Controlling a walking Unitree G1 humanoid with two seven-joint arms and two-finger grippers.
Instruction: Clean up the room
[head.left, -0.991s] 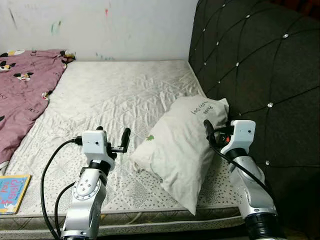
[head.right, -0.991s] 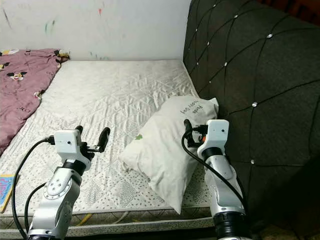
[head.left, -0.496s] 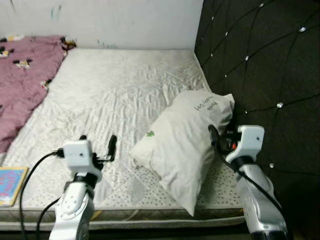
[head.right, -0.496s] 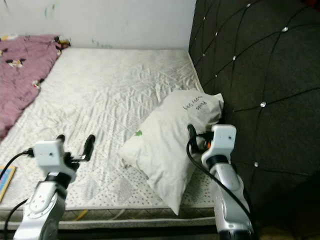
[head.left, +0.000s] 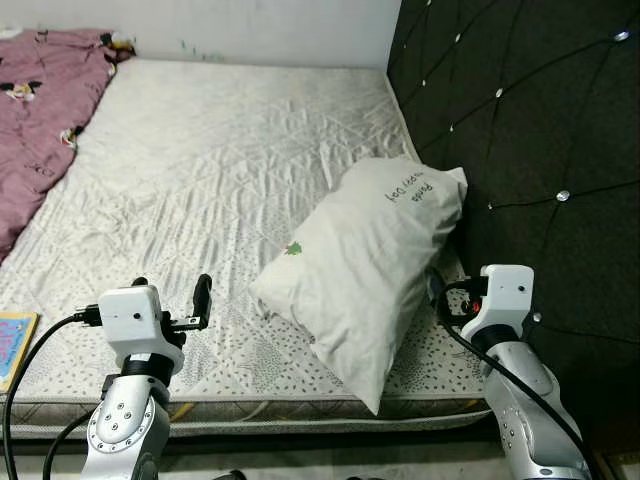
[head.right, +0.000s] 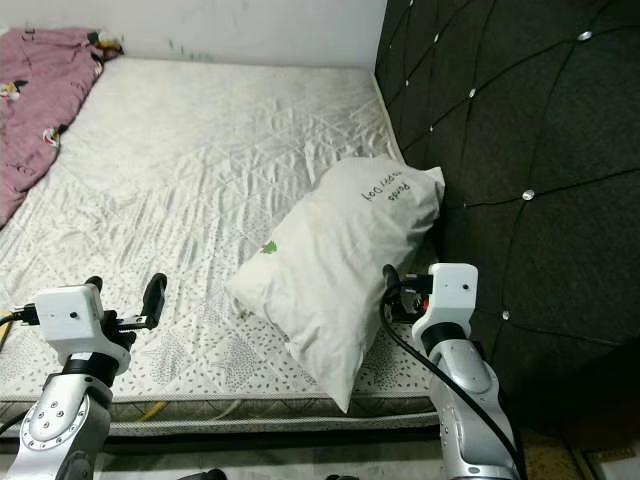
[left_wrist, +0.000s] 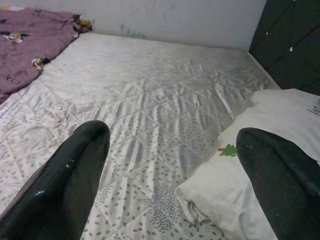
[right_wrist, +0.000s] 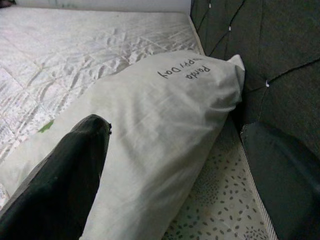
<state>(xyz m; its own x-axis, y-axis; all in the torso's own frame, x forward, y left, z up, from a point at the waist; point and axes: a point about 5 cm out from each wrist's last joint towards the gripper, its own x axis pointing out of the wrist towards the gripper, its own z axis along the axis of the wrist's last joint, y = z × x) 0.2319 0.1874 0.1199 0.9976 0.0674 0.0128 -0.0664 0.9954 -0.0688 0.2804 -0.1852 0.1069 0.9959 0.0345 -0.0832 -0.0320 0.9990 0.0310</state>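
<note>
A white pillow (head.left: 370, 255) with dark lettering and a small green tree print lies tilted on the mattress (head.left: 220, 160), its top corner against the dark headboard. My right gripper (right_wrist: 177, 130) is open at the pillow's lower right side, between pillow and headboard; one black finger (head.left: 437, 292) shows beside the pillow. My left gripper (head.left: 172, 292) is open above the mattress's front edge, left of the pillow and apart from it. Nothing is held between either pair of fingers.
A purple patterned blanket (head.left: 35, 110) covers the mattress's far left. A colourful book (head.left: 12, 342) lies at the front left corner. The black tufted headboard (head.left: 530, 130) rises along the right. A white wall (head.right: 250, 25) closes the far side.
The whole view has shifted, so the camera moved. Both grippers now sit lower, near the mattress's front edge. Their fingers stay open and the pillow lies as before.
</note>
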